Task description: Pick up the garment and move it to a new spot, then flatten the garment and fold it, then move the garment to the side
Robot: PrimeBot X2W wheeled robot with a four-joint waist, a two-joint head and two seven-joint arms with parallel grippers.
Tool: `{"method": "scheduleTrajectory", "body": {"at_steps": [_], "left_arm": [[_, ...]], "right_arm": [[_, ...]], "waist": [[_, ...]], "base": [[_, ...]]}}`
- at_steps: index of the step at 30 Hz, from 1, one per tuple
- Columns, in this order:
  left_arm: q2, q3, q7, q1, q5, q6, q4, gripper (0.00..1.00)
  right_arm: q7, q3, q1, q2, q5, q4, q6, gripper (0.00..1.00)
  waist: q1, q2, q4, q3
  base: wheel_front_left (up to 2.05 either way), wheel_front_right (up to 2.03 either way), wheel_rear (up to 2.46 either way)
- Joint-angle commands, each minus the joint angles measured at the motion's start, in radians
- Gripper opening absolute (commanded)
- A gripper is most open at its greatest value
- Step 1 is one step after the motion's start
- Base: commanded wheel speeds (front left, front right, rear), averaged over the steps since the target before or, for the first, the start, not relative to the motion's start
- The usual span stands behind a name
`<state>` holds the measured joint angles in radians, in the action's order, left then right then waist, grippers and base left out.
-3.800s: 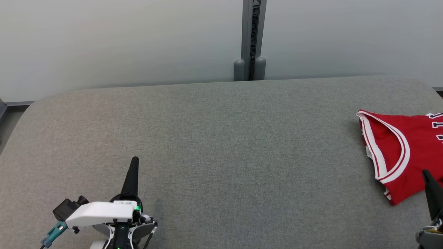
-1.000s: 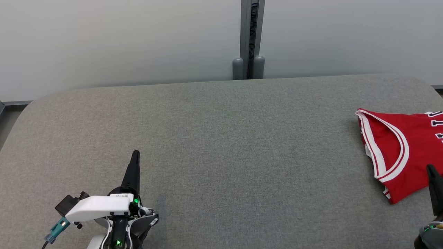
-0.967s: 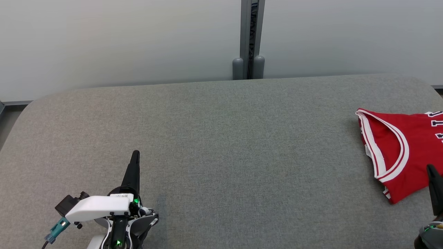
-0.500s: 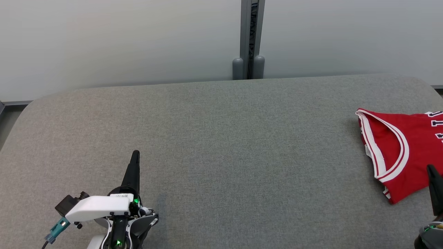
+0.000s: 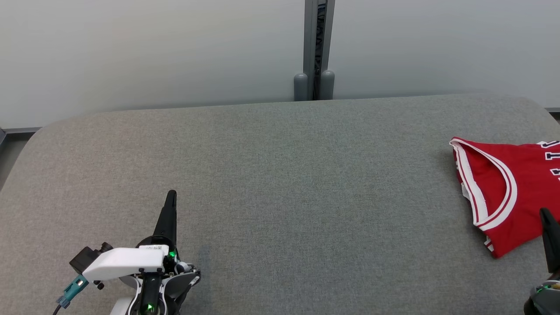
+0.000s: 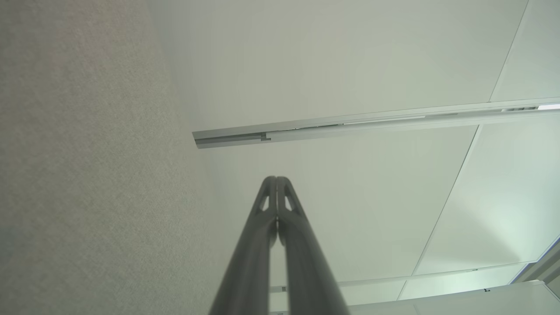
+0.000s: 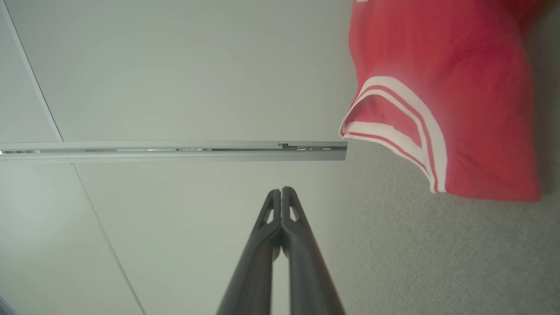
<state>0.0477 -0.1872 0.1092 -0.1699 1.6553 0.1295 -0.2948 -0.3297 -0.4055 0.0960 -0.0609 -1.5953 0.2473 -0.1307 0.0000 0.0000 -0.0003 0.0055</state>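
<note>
Grey table (image 5: 280, 183) bears garment (image 5: 498, 183) before pale wall (image 5: 153, 52)

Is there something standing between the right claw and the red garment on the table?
Nothing visible does. The right claw, shut, is close beside the red garment at the right end of the grey table, with just bare grey surface between them.

Bright, even, soft light with faint shadows; the right wrist view blurs the near garment (image 7: 472, 65).
</note>
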Motion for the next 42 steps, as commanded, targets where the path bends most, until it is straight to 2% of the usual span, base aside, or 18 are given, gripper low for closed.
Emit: {"method": "scheduleTrajectory", "body": {"at_steps": [1,42], "left_arm": [[0.005,0.0,0.001,-0.007,0.001,0.003,0.001,0.0],[0.005,0.0,0.001,-0.007,0.001,0.003,0.002,0.0]], "right_arm": [[-0.007,-0.001,0.011,-0.001,0.002,0.005,0.0,0.0],[-0.01,-0.007,0.013,0.003,0.009,0.005,0.0,0.0]], "waist": [[0.0,0.0,0.0,0.0],[0.0,0.0,0.0,0.0]], "base": [[0.0,0.0,0.0],[0.0,0.0,0.0]]}}
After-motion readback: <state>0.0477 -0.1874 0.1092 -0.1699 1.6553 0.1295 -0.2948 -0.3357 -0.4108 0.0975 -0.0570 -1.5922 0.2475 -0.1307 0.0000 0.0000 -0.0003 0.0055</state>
